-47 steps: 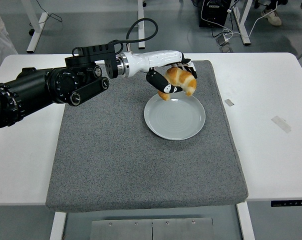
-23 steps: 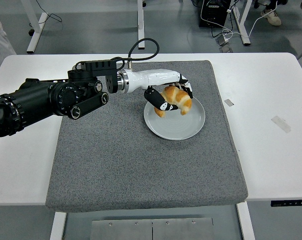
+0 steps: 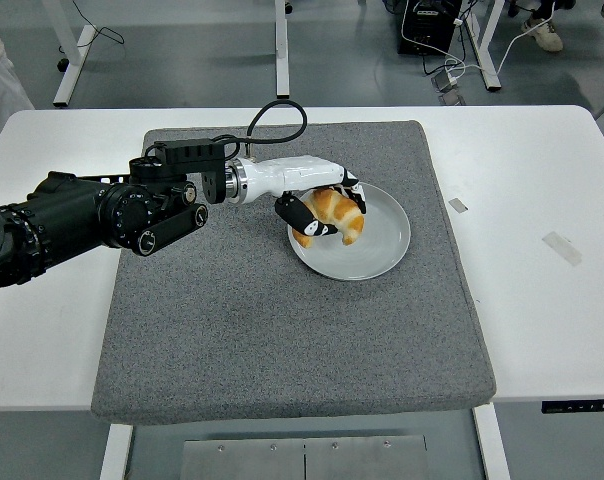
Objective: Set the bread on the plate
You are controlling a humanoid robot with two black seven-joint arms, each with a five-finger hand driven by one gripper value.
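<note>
a white table (image 3: 542, 180) carries a grey mat (image 3: 232, 320) and two small tape scraps (image 3: 562, 247) beside it.

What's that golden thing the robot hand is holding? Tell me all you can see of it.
It is the bread, a croissant by its look: golden-brown, glossy, ridged crust, curved ends. The left hand grips it, black fingers wrapped around its left side. It lies tilted over the left part of the pale grey plate, which sits on a grey mat. Whether it already touches the plate I cannot tell.

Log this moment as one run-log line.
left hand: shut on golden croissant | croissant: over left part of round grey plate | release: not yet | right arm: not in view
</note>
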